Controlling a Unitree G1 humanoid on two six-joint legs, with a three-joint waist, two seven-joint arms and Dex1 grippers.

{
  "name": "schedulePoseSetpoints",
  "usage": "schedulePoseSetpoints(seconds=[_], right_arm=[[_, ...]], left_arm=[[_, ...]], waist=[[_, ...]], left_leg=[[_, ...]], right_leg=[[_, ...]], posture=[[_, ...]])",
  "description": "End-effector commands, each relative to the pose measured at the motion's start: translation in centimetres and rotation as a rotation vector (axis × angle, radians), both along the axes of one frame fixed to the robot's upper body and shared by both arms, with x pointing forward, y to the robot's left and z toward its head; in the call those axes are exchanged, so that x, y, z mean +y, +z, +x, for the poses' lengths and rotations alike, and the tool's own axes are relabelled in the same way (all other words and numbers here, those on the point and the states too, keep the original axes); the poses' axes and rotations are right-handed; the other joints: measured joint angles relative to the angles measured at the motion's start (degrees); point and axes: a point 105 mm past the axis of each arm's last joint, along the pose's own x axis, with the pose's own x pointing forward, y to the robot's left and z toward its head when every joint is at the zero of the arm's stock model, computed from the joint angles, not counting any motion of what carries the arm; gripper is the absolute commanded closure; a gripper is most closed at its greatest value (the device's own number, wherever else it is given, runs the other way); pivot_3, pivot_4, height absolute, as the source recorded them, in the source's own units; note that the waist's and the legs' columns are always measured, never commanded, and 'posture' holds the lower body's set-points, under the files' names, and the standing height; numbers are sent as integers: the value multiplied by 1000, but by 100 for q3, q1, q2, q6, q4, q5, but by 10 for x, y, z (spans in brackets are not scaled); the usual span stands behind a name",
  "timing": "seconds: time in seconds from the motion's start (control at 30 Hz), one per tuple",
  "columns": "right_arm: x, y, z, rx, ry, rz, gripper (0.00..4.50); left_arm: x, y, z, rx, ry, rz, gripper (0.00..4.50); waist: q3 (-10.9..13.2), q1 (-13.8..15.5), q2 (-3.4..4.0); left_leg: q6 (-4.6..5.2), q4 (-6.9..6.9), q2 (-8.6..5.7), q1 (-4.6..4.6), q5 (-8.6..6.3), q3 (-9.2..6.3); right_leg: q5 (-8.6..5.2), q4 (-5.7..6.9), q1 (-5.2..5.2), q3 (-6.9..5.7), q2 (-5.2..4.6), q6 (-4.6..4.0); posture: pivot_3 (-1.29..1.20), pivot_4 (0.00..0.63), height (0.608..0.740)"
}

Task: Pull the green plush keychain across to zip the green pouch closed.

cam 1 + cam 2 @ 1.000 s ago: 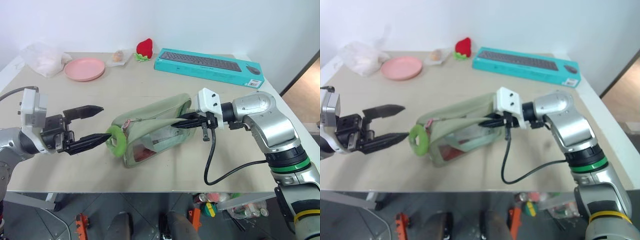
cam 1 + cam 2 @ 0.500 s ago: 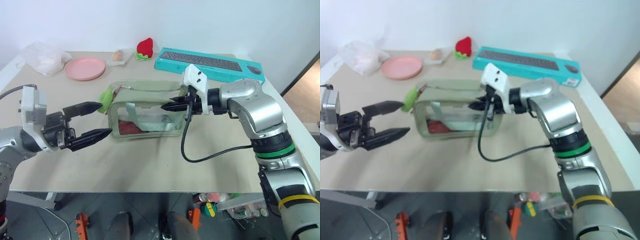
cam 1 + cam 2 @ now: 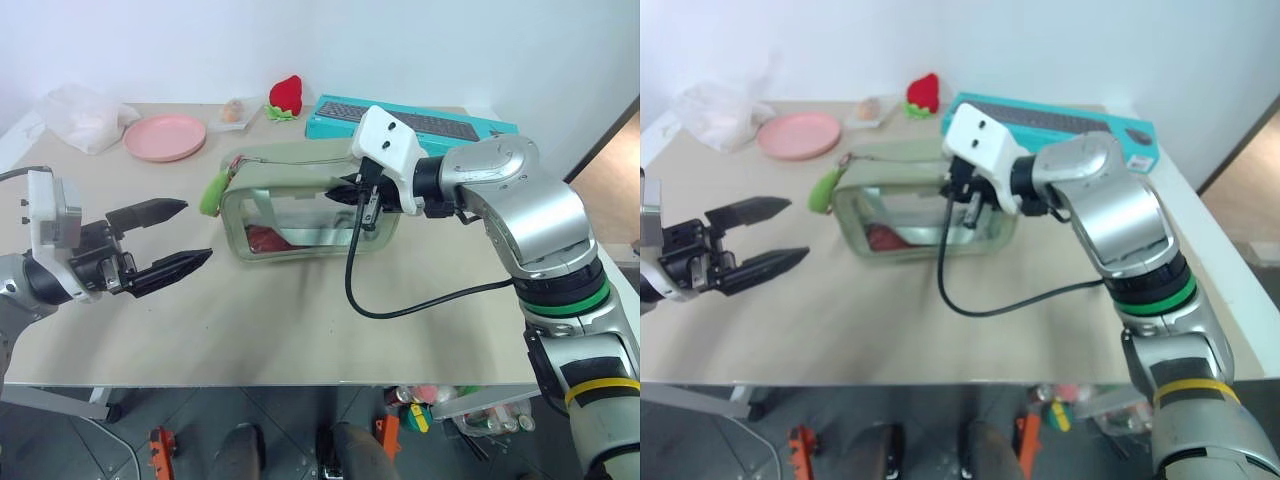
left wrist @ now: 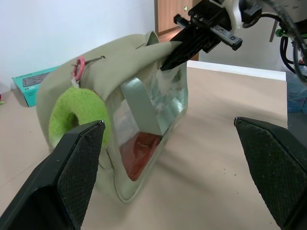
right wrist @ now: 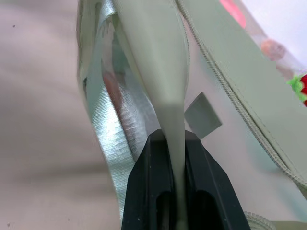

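The green pouch (image 3: 300, 215) stands upright mid-table, its clear side panel facing me and something red inside. The green plush keychain (image 3: 212, 193) hangs at its left end from a pink clip. My right gripper (image 3: 347, 195) is shut on a pale green fabric strip (image 5: 169, 81) at the pouch's right end. My left gripper (image 3: 197, 230) is open, level, just left of the keychain and apart from it. In the left wrist view the keychain (image 4: 76, 115) sits just beyond one finger (image 4: 79, 163), and the right gripper (image 4: 175, 55) pinches the pouch's far end.
At the back of the table lie a pink plate (image 3: 165, 135), a crumpled plastic bag (image 3: 80, 112), a red plush strawberry (image 3: 287, 95) and a teal keyboard box (image 3: 430, 122). A black cable (image 3: 400, 300) loops from the right wrist onto the table.
The right gripper rose and swung left with the pouch's end, pulling the slumped pouch upright and farther back. The keychain moved away from my left fingertips. The left gripper stayed open.
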Motion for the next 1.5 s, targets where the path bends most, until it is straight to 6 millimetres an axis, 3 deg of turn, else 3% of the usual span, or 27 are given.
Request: schedulePoseSetpoints(seconds=[0.03,0.2,0.3,0.5,0.67,0.87,1.0,1.1,1.23,1.37,1.5], right_arm=[[16,7,-16,-63,28,10,4459],[29,-25,-11,1,-40,4,4459],[26,-22,-1,5,-115,32,4459],[27,-14,-9,18,-93,57,4459],[35,-16,-27,73,15,102,2715],[26,-12,-35,199,59,183,763],[8,7,-46,214,150,274,763],[-32,27,-35,168,91,342,763],[-67,-8,-31,151,17,203,763],[-90,-30,-26,201,-29,206,763],[-91,-44,-17,235,-51,224,763]], left_arm=[[-5,8,-3,-47,-12,11,0],[-6,11,-3,-54,-13,0,0],[-7,11,-3,-54,-13,0,0],[-9,11,-4,-52,-12,-7,0],[-6,9,-3,-48,3,-12,0],[1,9,0,-49,23,-37,0],[5,12,2,-48,30,-66,0],[15,14,4,-39,55,-91,0],[21,14,3,-32,77,-95,0],[31,14,0,-12,102,-134,0],[28,8,-5,20,76,-120,0]], waist=[[0,-5,0],[-2,-4,-3],[-2,-5,-4],[-2,-3,-4],[-2,-3,-3],[-2,-3,-3],[-2,-3,-3],[-2,3,-3],[-8,17,-13],[-1,-49,-2],[0,-124,-1]], left_leg=[[-1,0,2,0,-1,1],[-3,2,11,3,-1,-5],[-6,4,10,3,1,-2],[-6,6,9,6,1,-2],[-6,2,10,5,1,-3],[-6,1,11,6,1,-5],[-6,2,10,6,1,-3],[-6,1,7,3,1,-3],[-5,1,-4,3,-2,-11],[-10,1,1,5,-7,2],[-10,0,9,11,-7,-5]], right_leg=[[0,0,-1,1,2,0],[1,1,1,-5,11,-1],[3,2,1,-3,10,-3],[4,2,4,-3,9,-2],[2,1,3,-3,11,-4],[2,1,3,-5,12,-5],[2,1,4,-3,11,-5],[2,0,3,-4,12,-4],[-7,-10,13,-16,7,-2],[-8,-10,5,3,0,2],[-5,-5,7,0,15,5]], posture=[[0,150,740],[0,150,740],[0,150,740],[0,150,740],[0,150,740],[0,150,740],[0,150,740],[0,150,740],[0,150,740],[0,150,740],[0,150,740]])
